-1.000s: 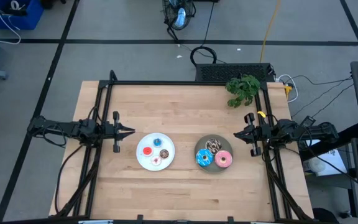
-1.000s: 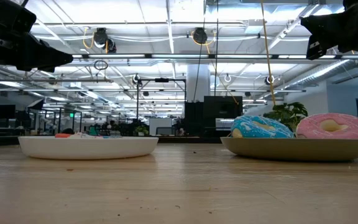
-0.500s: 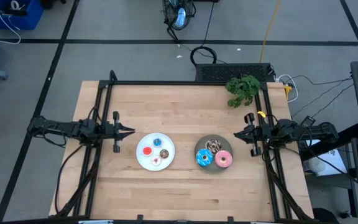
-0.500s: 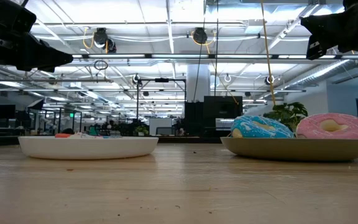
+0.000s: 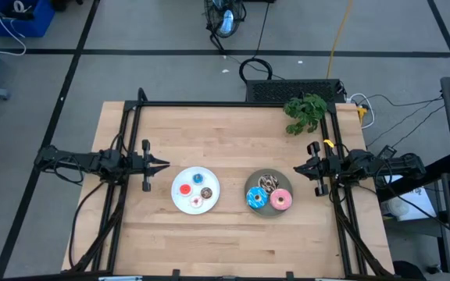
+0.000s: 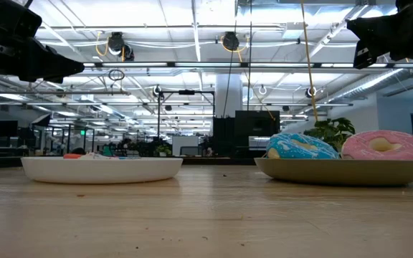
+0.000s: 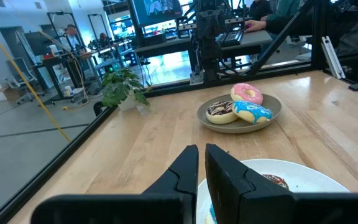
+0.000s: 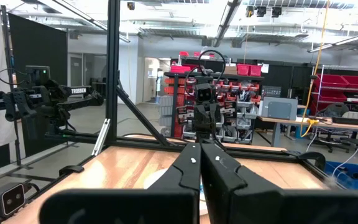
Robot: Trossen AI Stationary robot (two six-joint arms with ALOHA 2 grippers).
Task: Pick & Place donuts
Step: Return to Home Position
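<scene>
In the high view a white plate (image 5: 176, 201) holds the mini donuts: red (image 5: 184, 188), blue (image 5: 199, 177), brown (image 5: 206, 193) and pale pink-white (image 5: 196, 202). A grey plate (image 5: 287, 184) holds the three larger donuts: brown with white drizzle (image 5: 268, 183), blue-iced (image 5: 255, 199) and pink-iced (image 5: 280, 200). My left gripper (image 5: 165, 164) hovers shut left of the white plate. My right gripper (image 5: 297, 168) hovers shut just right of the grey plate. The left wrist view shows the grey plate (image 7: 272, 115) beyond my left gripper (image 7: 201, 155). My right gripper (image 8: 199, 150) touches nothing.
A green potted plant stands near the table's far right corner. Black frame rails (image 5: 233, 104) run along the far, left and right edges. Bare wood spreads across the far half and the near strip of the table.
</scene>
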